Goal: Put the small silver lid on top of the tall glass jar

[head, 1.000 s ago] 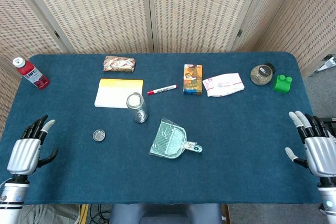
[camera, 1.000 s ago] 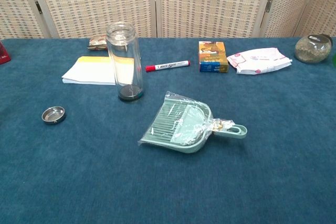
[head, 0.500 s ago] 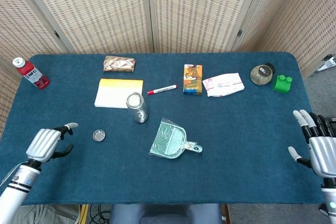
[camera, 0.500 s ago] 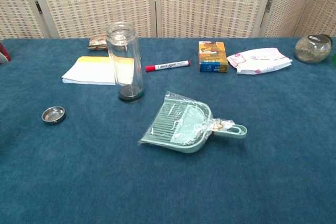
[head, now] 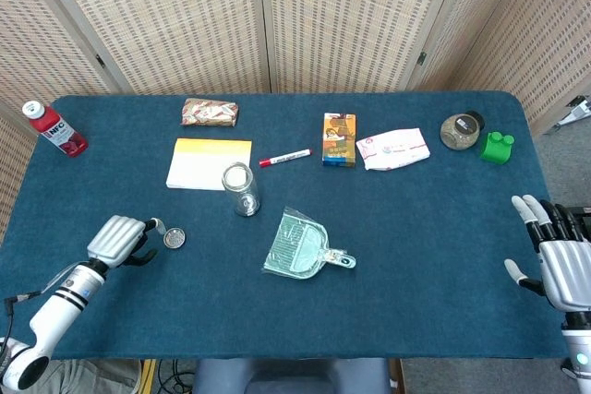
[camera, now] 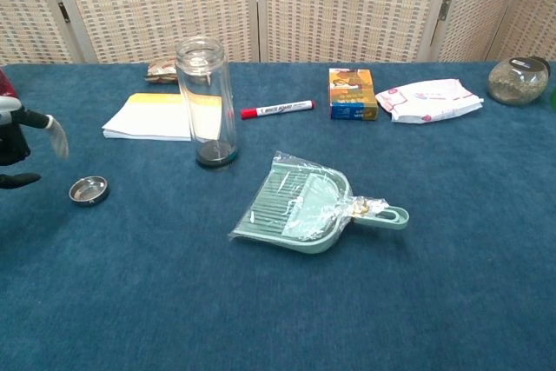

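The small silver lid (head: 174, 238) (camera: 89, 189) lies flat on the blue table, left of the middle. The tall glass jar (head: 240, 187) (camera: 207, 102) stands upright and uncovered to its right, next to a yellow notepad. My left hand (head: 123, 238) (camera: 24, 141) hovers just left of the lid, fingers partly curled toward it, holding nothing. My right hand (head: 560, 260) stays at the table's right edge, fingers apart and empty; only the head view shows it.
A green dustpan (head: 302, 250) in plastic lies near the middle. A notepad (head: 210, 162), red marker (head: 284, 157), orange box (head: 339, 139), white packet (head: 393, 149), snack bag (head: 210, 113), round jar (head: 459, 131), green object (head: 497, 148) and red bottle (head: 56, 129) sit along the back.
My left hand has moved right along the table front, from the left edge to just beside the lid. The right hand has barely shifted.
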Controlling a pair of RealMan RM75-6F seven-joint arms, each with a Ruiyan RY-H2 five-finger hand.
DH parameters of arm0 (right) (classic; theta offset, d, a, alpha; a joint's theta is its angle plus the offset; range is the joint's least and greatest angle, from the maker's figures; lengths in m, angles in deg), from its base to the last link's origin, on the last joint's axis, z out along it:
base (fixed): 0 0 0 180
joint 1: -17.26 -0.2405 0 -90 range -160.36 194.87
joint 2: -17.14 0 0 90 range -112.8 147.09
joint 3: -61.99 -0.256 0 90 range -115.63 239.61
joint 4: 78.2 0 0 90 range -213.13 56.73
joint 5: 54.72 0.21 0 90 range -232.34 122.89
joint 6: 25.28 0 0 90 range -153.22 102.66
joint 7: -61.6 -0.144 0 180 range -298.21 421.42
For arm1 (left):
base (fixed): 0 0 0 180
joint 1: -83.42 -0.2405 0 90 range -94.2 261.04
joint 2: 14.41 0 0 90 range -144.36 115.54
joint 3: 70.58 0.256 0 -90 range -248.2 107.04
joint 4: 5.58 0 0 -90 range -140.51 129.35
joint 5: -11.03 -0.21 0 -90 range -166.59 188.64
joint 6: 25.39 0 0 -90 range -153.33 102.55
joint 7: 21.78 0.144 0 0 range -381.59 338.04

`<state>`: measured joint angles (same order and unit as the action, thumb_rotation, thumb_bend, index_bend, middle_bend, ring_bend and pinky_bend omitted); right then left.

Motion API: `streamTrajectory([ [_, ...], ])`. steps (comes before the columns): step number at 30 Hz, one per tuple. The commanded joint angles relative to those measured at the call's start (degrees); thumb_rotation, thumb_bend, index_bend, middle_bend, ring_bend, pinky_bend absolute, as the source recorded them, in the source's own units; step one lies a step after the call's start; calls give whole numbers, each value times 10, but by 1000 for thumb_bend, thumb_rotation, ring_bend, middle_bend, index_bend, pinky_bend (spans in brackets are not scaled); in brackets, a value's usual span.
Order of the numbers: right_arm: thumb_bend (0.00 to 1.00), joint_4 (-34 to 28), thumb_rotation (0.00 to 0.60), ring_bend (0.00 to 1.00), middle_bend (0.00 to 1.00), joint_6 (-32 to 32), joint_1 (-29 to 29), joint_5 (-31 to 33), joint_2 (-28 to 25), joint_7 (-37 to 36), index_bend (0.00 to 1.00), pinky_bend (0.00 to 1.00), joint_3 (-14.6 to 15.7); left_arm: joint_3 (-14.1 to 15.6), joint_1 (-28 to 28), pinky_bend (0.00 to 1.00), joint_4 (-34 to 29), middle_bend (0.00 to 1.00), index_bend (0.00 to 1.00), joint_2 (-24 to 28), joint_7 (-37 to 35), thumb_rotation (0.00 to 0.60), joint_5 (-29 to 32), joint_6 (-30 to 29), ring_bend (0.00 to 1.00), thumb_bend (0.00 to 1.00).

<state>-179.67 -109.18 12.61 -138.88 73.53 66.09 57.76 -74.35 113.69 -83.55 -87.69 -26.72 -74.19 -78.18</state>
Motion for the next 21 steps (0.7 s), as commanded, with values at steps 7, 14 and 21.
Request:
streamTrajectory([
  [7,227,6,600,0,43,5,-1,4,2,-4,5,65,0,-3,27,1000,56,894,400,-50,9,600,31,31,888,371],
  [14,227,12,600,0,43,9,-1,8,3,-8,5,65,0,-4,39,1000,86,896,439,-79,14,600,47,42,889,371],
  [21,226,17,600,0,43,7,2,9,3,-14,5,65,1,-3,48,1000,107,903,485,-100,18,600,58,53,893,370],
])
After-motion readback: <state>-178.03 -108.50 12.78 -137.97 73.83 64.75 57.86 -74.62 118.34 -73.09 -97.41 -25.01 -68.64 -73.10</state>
